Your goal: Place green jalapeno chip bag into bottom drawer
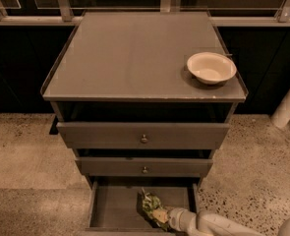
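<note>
In the camera view, the bottom drawer [110, 211] of the grey cabinet [134, 53] is pulled out. The green jalapeno chip bag [150, 204] lies inside it, right of the middle. The gripper [163, 216] reaches in from the lower right and meets the bag; I cannot tell if it holds it or not. A cream bowl [211, 68] stands on the cabinet top, near the right edge.

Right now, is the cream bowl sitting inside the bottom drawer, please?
No, the bowl rests on the cabinet top, while the gripper is at the green jalapeno chip bag in the bottom drawer.
</note>
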`<state>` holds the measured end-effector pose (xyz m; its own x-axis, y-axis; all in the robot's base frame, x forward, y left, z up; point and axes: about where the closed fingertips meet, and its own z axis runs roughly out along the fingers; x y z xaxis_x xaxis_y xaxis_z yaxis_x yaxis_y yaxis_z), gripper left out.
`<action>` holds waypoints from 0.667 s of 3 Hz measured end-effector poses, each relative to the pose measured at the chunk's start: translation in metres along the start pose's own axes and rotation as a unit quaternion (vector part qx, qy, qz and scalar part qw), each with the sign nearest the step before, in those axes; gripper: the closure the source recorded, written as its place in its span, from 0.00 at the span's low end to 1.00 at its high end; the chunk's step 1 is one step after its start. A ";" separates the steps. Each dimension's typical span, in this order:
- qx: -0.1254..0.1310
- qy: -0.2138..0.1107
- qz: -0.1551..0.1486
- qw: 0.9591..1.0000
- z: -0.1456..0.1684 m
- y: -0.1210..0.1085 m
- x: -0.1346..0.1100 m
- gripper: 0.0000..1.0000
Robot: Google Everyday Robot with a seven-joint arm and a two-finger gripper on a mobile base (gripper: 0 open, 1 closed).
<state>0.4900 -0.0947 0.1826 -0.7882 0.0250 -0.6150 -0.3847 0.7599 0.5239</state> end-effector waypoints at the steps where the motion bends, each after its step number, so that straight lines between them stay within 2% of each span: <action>1: 0.000 0.000 0.000 1.000 0.000 0.000 0.000 0.34; 2: 0.000 0.000 0.000 1.000 0.000 0.000 0.000 0.11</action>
<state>0.4900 -0.0946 0.1826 -0.7882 0.0250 -0.6149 -0.3848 0.7599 0.5240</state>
